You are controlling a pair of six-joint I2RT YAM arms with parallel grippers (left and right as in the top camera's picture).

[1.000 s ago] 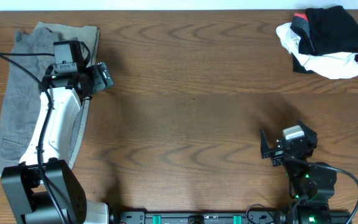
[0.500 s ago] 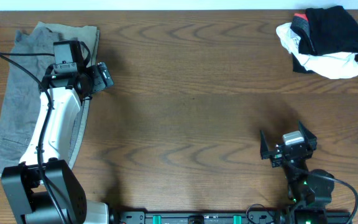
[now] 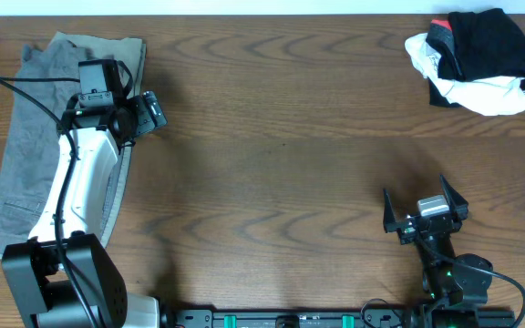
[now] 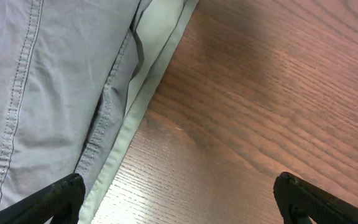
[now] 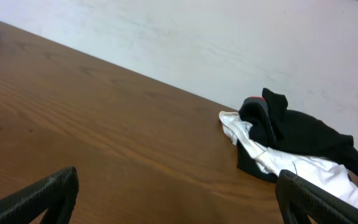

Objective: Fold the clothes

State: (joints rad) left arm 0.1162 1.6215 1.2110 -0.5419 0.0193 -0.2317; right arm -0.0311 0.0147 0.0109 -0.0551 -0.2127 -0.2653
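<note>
A crumpled pile of clothes sits at the far right corner of the brown wood-grain table (image 3: 272, 173), close to its back edge. On top of the pile are the black stretchy leggings (image 3: 488, 36), bunched up, with a strip of coral-red waistband (image 3: 440, 25) showing at their left end. Under and around them lies a white crumpled garment (image 3: 481, 93), which sticks out on the left and along the near side of the pile. The right wrist view shows the same heap, with the black fabric draped over the white and a white wall (image 5: 166, 37) behind the table.

The right end effector (image 3: 419, 205) hangs over the near right part of the table, well apart from the pile and touching no cloth. Its two dark fingers are spread wide, and in its own camera one tip sits in each lower corner with bare wood between them.

On the left side of the table, a flat grey stitched pair of trousers (image 3: 21, 155) lies lengthwise from the back edge toward the near side. The white left arm (image 3: 85, 182) stretches over it. The left end effector (image 4: 176, 202) is at the trousers' right edge near the back of the table. Its fingers are also spread wide and hold nothing. Between them the left wrist camera shows the grey cloth's seam, a pale folded strip (image 4: 151, 87) along its edge, and bare wood beside it.
</note>
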